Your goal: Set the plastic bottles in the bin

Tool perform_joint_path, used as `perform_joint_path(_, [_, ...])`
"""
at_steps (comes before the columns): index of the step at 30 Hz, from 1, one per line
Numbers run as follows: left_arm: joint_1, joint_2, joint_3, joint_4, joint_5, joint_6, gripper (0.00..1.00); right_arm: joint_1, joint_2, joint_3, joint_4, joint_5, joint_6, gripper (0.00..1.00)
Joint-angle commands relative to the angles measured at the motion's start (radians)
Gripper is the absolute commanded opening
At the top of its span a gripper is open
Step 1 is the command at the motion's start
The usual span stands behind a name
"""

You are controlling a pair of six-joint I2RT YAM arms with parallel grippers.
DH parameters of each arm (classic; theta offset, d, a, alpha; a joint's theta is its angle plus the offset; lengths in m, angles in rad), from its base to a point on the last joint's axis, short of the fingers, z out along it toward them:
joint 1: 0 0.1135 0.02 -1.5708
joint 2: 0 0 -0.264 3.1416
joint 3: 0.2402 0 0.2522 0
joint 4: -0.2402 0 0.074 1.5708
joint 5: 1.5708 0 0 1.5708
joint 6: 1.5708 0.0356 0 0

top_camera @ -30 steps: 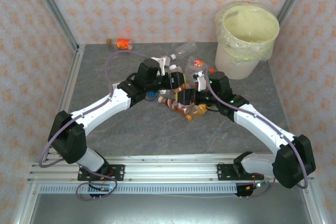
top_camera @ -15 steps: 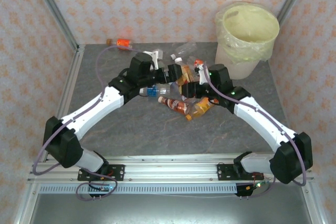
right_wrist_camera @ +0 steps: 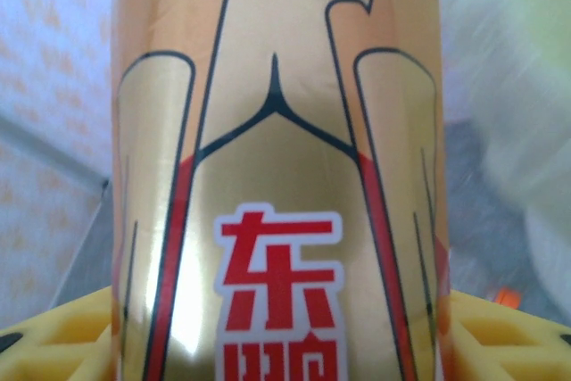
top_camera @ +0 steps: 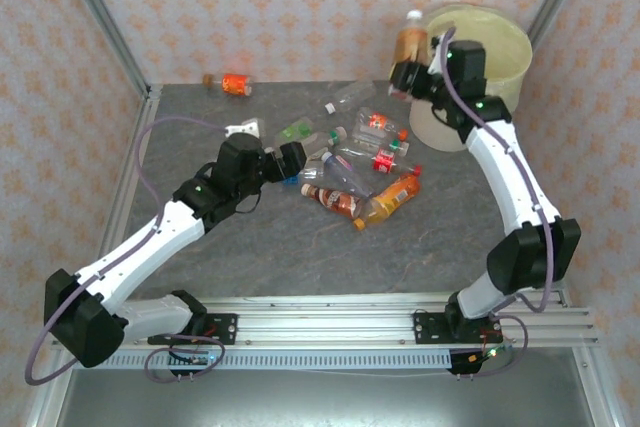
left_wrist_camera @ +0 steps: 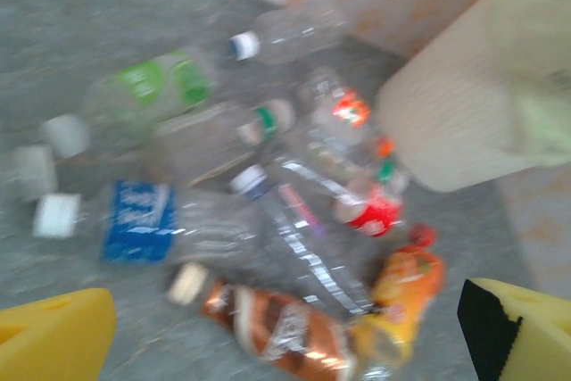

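The left jaws stand wide apart with nothing between them; the left gripper [top_camera: 290,159] hovers beside the heap of small clear plastic bottles [top_camera: 355,172] lying on the grey stone-look table [top_camera: 300,257]. The right jaws clamp an upright gold-labelled plastic bottle with a white cap [top_camera: 408,42]. The right gripper [top_camera: 408,77] holds it high by the left rim of the round cream bin lined with a yellowish bag [top_camera: 515,77]. One orange-labelled bottle [top_camera: 235,84] lies apart near the far wall.
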Motion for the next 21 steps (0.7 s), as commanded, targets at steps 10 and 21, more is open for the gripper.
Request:
perform_joint_path(10, [0.084,-0.151,-0.158,-0.11,-0.156,-0.049,1.0,-0.205,0.319,0.446,-0.205,0.145,-0.076,0.61])
perform_joint_path(21, [0.139,-0.27,-0.272,-0.113,-0.186,-0.101,1.0,-0.259,0.606,0.845,-0.465,-0.093,-0.184,0.68])
